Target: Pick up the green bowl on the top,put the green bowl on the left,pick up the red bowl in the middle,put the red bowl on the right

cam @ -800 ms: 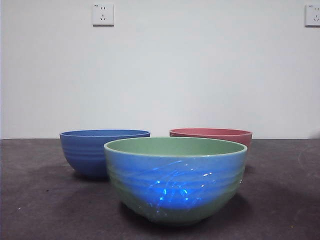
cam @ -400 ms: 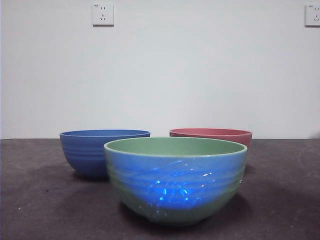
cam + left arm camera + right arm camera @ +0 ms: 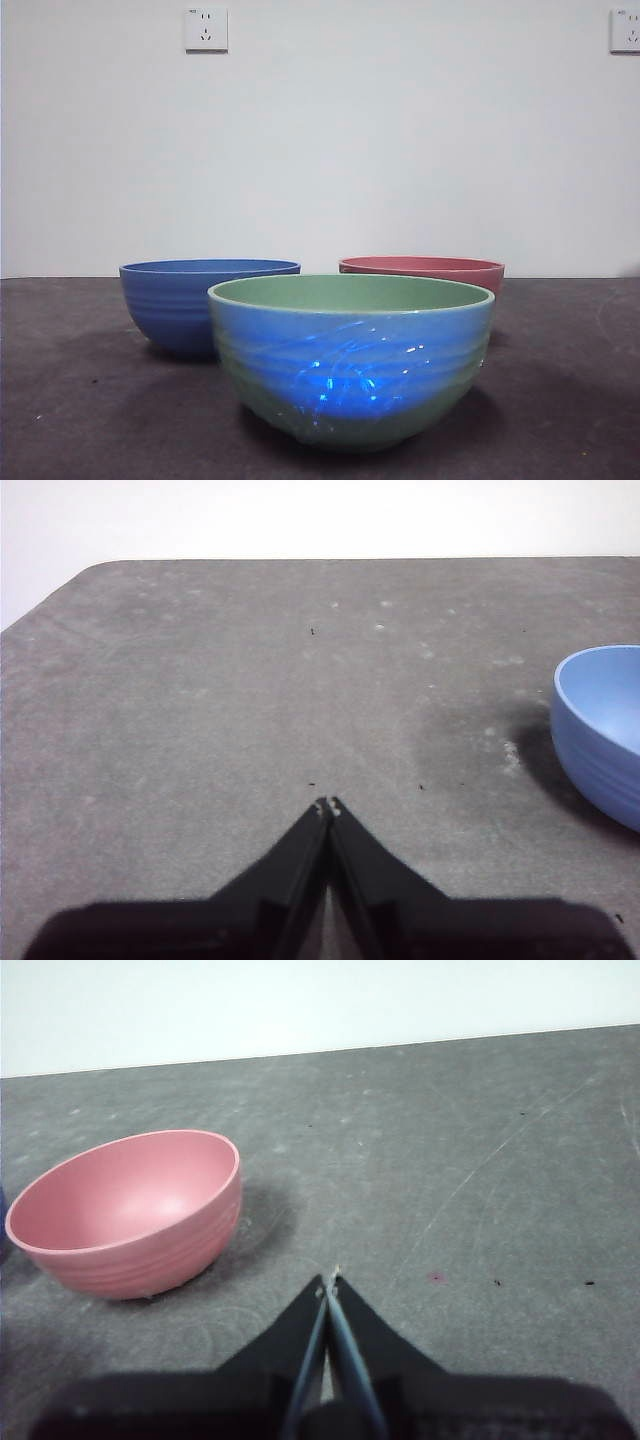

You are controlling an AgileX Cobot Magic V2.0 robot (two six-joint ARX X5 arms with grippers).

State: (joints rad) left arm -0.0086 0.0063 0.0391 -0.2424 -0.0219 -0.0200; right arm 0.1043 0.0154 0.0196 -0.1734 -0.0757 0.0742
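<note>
Three bowls sit upright and apart on my dark grey tabletop (image 3: 560,400). From the front, the green bowl (image 3: 350,360) stands nearest, the blue bowl (image 3: 190,305) behind at ten o'clock, the red bowl (image 3: 440,270) behind at one o'clock. My left hand (image 3: 328,806) is closed and empty, poised over bare tabletop, the blue bowl well off at two o'clock. My right hand (image 3: 330,1282) is closed and empty, the red bowl near at ten o'clock.

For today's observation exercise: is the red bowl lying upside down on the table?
No, the red bowl sits upright, its open inside showing.
</note>
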